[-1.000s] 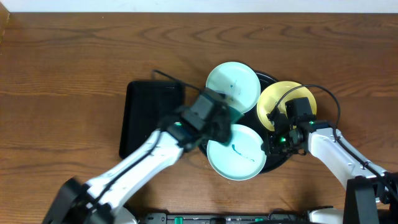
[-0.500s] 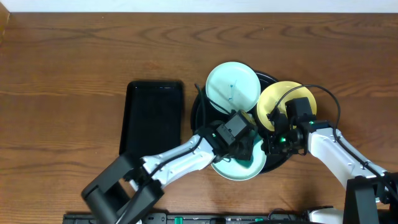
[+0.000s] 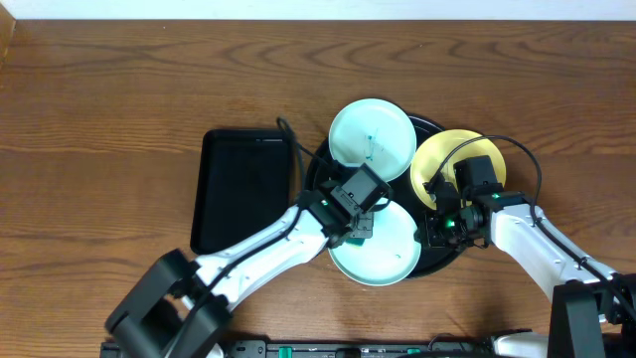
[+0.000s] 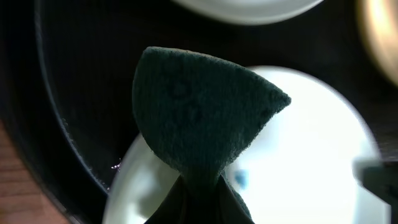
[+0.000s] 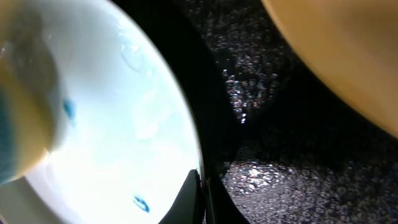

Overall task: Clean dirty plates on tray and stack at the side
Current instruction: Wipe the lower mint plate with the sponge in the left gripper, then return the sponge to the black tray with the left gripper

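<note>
Left gripper (image 3: 356, 202) is clamped on a dark green sponge (image 4: 199, 112), pinched at its narrow end. A second ago it was held up between the two mint plates. Half a second ago it was down on the near mint plate (image 3: 376, 249). Now it has pulled back to that plate's upper-left edge.

One wipe pass looks done. The long teal smear that showed in the plate's middle is gone from the overhead view. It isn't fully clean, though: both wrist views still show small blue specks on it, so it likely needs another pass.

Right gripper (image 3: 438, 225) hasn't moved. Its jaws are together, tips right at the near plate's right rim, probably steadying it. Can't tell whether the rim is actually pinched.

All three plates still sit on the round black tray (image 3: 316, 171), so nothing is stacked yet.
- The far mint plate (image 3: 373, 137) still has a dark mark in its centre.
- The yellow plate (image 3: 445, 159) is partly hidden under the right arm, so its state is unclear.

The rectangular black tray (image 3: 241, 189) to the left holds nothing.
</note>
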